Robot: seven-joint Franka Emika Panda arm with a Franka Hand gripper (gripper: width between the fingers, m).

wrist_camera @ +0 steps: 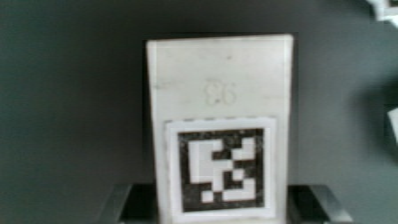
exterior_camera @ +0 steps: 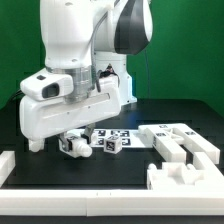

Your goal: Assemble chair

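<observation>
Black table (exterior_camera: 100, 178) lies open around bar (wrist_camera: 217, 90) in tool (wrist_camera: 221, 200).

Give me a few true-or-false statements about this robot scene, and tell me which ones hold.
1. The gripper has a white block between its fingers. True.
2. That block carries a black-and-white tag. True.
3. The table is light wood. False: it is black.
4. The chair stands finished. False: loose white parts lie apart on the exterior view's right.
5. Two arms work here. False: there is only one arm.
</observation>
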